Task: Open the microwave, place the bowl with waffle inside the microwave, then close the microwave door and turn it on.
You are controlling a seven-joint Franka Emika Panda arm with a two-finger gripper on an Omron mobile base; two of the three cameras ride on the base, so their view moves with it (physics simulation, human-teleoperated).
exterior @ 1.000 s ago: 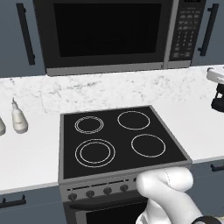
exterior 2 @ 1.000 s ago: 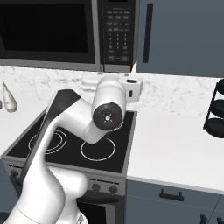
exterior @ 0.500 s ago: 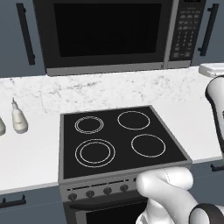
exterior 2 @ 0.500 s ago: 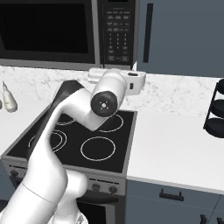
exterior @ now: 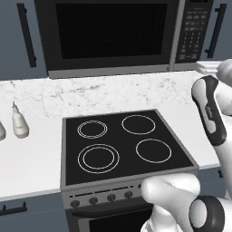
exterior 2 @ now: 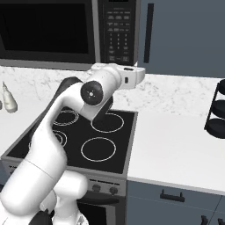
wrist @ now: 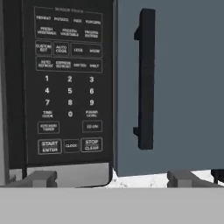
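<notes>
The microwave (exterior: 113, 36) hangs above the stove with the microwave door (exterior 2: 44, 28) closed. Its button panel (wrist: 68, 83) stands close in front of my hand, slightly to the left. My gripper (wrist: 113, 179) is open, both dark fingertips (wrist: 39, 178) spread wide with nothing between them. In the right base view my white hand (exterior 2: 127, 77) hovers over the back of the counter, just below the panel (exterior 2: 116, 33). The bowl and the waffle are out of view.
A black stovetop (exterior: 122, 145) lies under the arm. A small bottle (exterior: 19, 122) stands on the left counter, a black rack (exterior 2: 217, 110) at the far right. A blue-grey cabinet door with a black handle (wrist: 146, 78) borders the panel.
The arm has lifted and reached further back, bringing the hand up towards the microwave's button panel. The jaws have stayed open.
</notes>
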